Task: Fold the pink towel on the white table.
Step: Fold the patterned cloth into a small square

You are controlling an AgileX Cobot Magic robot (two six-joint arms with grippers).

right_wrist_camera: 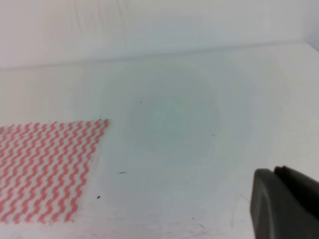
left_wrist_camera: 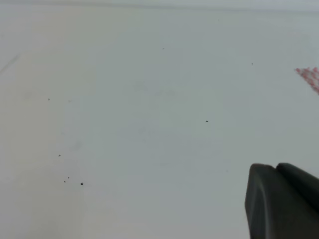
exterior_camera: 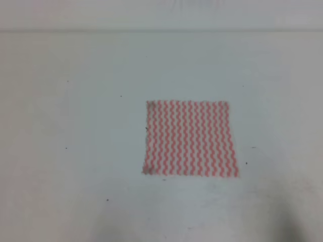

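Left wrist view catches only a dark grey piece of the left gripper in the bottom right corner, cut off by the frame edges; both rounded fingertips show, side by side and touching, so the jaws look closed. Nothing is seen held. Beyond it lies the bare white desk, dotted with a few small dark specks. At the far right edge a tiny pink and white corner of the towel pokes into the frame, well apart from the gripper.

Right wrist view gives the same sort of partial look: a dark grey lump of the right gripper in the bottom right corner, cropped, with both fingertips visible, close together, and the jaws looking closed. It sits well apart from the towel, which lies flat at the lower left, cut off by the left edge. A short dark mark and a few specks lie on the desk between them.

From the exterior high view neither gripper is visible. The towel lies spread flat and unfolded, slightly right of the middle of the desk, all four edges showing. Its lower left corner looks greyish and blurred. Small dark specks scatter around it.
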